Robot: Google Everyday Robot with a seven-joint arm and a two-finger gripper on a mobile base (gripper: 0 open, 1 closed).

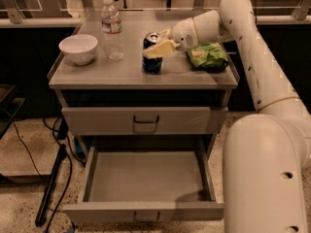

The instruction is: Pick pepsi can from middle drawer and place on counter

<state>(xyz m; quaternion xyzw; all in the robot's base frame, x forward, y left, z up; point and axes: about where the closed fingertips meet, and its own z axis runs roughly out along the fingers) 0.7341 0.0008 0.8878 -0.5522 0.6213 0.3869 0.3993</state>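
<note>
The pepsi can [151,61] is dark blue with a silver top and stands upright on the grey counter [116,74], near its middle. My gripper [163,41] reaches in from the right, with one pale finger [159,48] across the can's front and the other behind its top, shut on the can. The middle drawer [146,178] is pulled out below and its tray is empty.
A white bowl [78,48] sits at the counter's left and a clear water bottle [112,29] stands behind it, left of the can. A green chip bag [208,56] lies at the right. A closed drawer front [146,120] is above the open drawer. My arm [252,72] hangs along the right side.
</note>
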